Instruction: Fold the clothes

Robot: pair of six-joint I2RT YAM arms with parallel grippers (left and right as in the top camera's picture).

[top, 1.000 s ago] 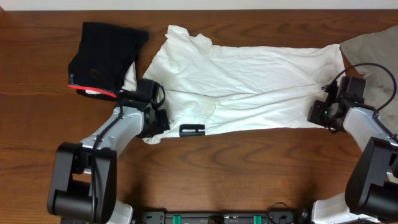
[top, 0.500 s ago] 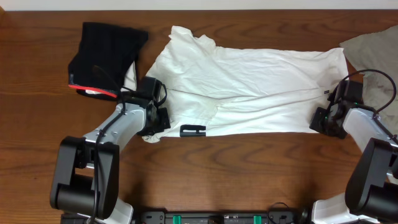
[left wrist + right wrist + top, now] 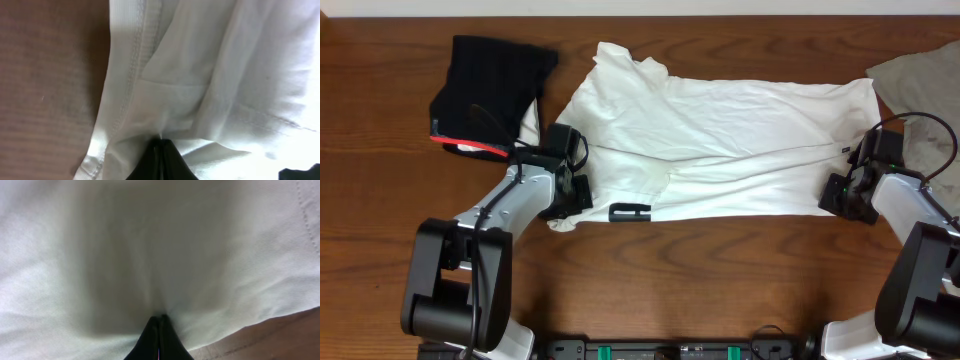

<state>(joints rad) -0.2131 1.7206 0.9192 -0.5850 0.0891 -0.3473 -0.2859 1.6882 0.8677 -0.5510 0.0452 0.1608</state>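
in left wrist view, t-shirt (image 3: 210, 65) stitching (image 3: 131, 67)

A: Where does the overhead view look from?
B: Straight down on the whole table (image 3: 720, 270), from well above.
A: And the 2 wrist views?
B: Each looks down, very close to the white T-shirt (image 3: 720, 130). The left one sits at its hem beside bare wood, the right one at the opposite end. All 3 views share that shirt.

Dark reddish wooden table (image 3: 720, 270) — glossy grain, pale strip (image 3: 640, 7) beyond.
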